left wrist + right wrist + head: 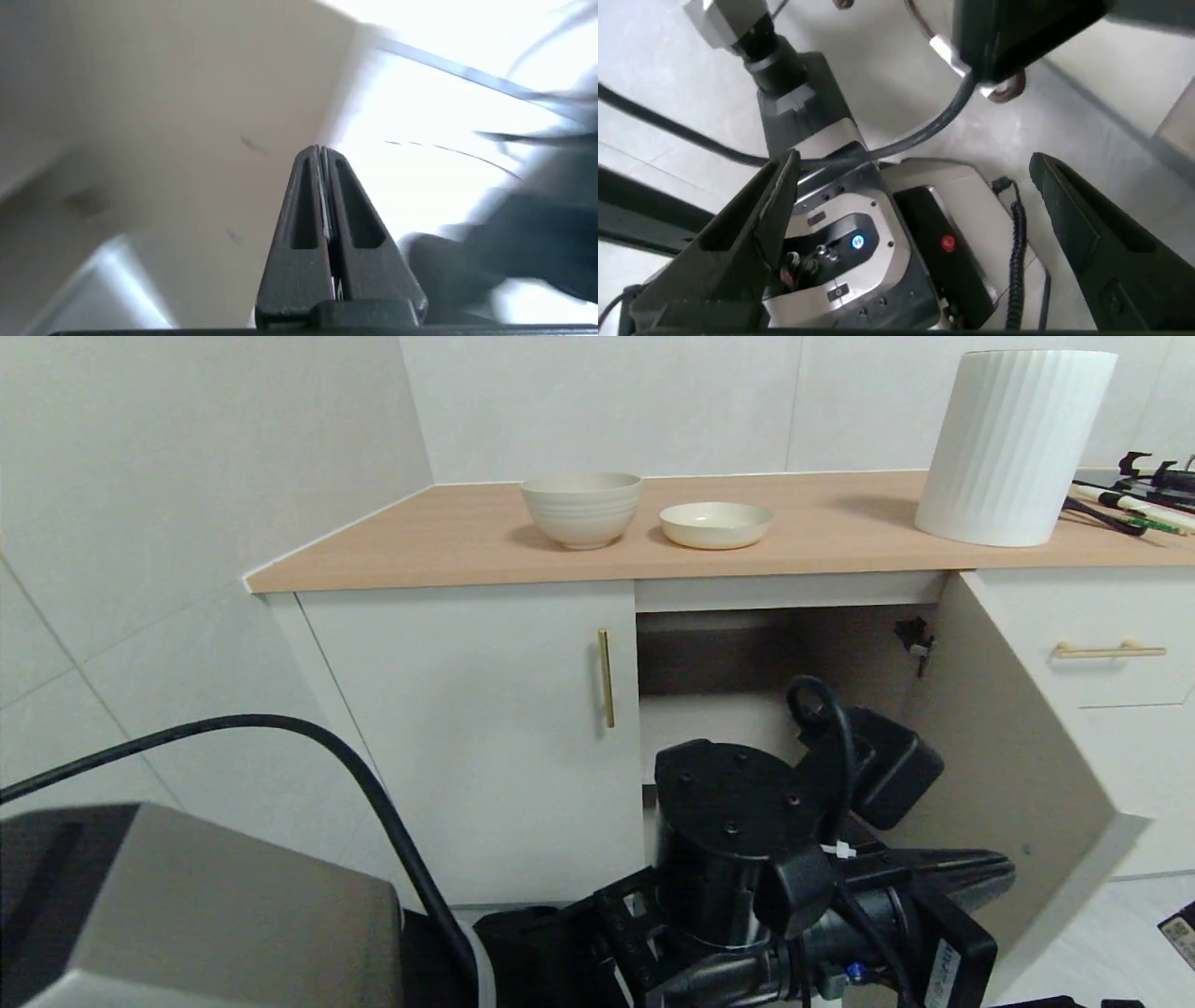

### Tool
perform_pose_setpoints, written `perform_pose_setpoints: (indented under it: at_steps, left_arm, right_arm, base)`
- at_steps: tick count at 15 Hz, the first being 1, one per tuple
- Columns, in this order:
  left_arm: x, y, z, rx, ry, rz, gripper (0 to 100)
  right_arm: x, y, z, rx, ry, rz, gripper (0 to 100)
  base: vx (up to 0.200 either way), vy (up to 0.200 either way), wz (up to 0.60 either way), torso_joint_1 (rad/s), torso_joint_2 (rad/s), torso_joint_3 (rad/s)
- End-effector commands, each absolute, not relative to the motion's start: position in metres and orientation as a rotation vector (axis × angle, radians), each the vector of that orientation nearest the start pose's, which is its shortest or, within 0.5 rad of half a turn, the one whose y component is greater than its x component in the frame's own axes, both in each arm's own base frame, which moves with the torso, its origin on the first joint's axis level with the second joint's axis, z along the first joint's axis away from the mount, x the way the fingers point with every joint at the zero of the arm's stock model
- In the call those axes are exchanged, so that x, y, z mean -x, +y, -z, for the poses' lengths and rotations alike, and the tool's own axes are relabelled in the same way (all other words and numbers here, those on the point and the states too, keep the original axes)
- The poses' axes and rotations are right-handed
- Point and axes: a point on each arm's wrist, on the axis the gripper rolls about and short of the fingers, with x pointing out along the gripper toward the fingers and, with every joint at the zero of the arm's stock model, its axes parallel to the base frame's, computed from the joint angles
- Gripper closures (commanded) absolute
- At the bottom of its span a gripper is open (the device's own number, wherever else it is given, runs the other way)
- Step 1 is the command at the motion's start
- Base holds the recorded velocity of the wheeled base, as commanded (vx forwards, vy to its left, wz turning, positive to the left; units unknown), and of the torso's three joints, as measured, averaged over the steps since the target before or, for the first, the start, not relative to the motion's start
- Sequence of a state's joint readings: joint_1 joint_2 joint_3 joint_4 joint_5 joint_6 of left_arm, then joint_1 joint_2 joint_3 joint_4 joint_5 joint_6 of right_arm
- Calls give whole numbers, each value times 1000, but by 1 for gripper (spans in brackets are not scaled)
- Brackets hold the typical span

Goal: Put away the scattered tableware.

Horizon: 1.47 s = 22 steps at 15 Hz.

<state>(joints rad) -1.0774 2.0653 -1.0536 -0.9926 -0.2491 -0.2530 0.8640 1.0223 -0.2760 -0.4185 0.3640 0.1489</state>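
Bowl (pixel 581 509), shallow dish (pixel 716 525) side by side on wooden tabletop (pixel 448 537); ribbed white canister (pixel 1013 443) farther right; cabinet door (pixel 1008 756) below open. Left pincer (pixel 319 154) pressed together, right pincer (pixel 915 166) spread.

- Bowl (pixel 581 509): beige, deep, faint horizontal ridges round the outside; upright, mouth up, on the wooden countertop (pixel 420 546), towards its left end.
- Dish (pixel 716 524): cream, shallow, round; upright, interior bare; on the same countertop just right of the bowl, not touching.
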Motion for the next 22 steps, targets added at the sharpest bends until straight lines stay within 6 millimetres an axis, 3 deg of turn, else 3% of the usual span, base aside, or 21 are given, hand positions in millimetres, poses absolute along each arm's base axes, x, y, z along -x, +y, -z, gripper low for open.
perform_pose_setpoints:
  at_steps: [1, 3, 4, 5, 7, 10, 12, 15, 16, 18, 19, 22]
  left_arm:
    - [-193, -343, -159, 214, 169, 1257, 100]
    - [-211, -321, -166, 224, 147, 1181, 100]
    - [-222, -301, -174, 232, 131, 1128, 100]
    - [-237, -266, -183, 238, 117, 1038, 100]
    - [-245, -227, -190, 240, 105, 940, 100]
    - [-228, -136, -217, 236, 118, 721, 100]
    - [-203, -95, -231, 232, 167, 609, 100]
    - [-173, -66, -241, 229, 248, 524, 100]
    - [-172, -63, -245, 231, 267, 509, 100]
    - [-175, -63, -246, 231, 277, 503, 100]
    - [-176, -62, -244, 231, 284, 494, 0]
    - [-179, -53, -238, 249, 303, 453, 0]
  right_arm:
    - [-69, 93, -162, -45, 412, -1191, 0]
    - [-70, 93, -163, -46, 406, -1187, 0]
    - [-72, 94, -163, -47, 409, -1168, 0]
    - [-78, 97, -165, -44, 416, -1124, 0]
    - [-88, 105, -168, -31, 420, -1035, 0]
    - [-114, 130, -178, -2, 423, -893, 0]
    - [-133, 145, -193, 15, 449, -831, 0]
    - [-155, 157, -223, 21, 481, -792, 0]
    - [-169, 163, -237, 5, 455, -774, 0]
    - [-181, 167, -245, -10, 432, -751, 0]
    - [-183, 165, -245, -17, 436, -741, 0]
    - [-183, 161, -249, -92, 444, -711, 0]
  base:
    - [0, 0, 0, 0, 0, 0]
    - [0, 0, 0, 0, 0, 0]
    - [0, 0, 0, 0, 0, 0]
    - [0, 0, 0, 0, 0, 0]
    - [0, 0, 0, 0, 0, 0]
    - [0, 0, 0, 0, 0, 0]
    - [0, 0, 0, 0, 0, 0]
    - [0, 0, 0, 0, 0, 0]
    - [0, 0, 0, 0, 0, 0]
    - [0, 0, 0, 0, 0, 0]
    - [0, 0, 0, 0, 0, 0]
    - [0, 0, 0, 0, 0, 0]
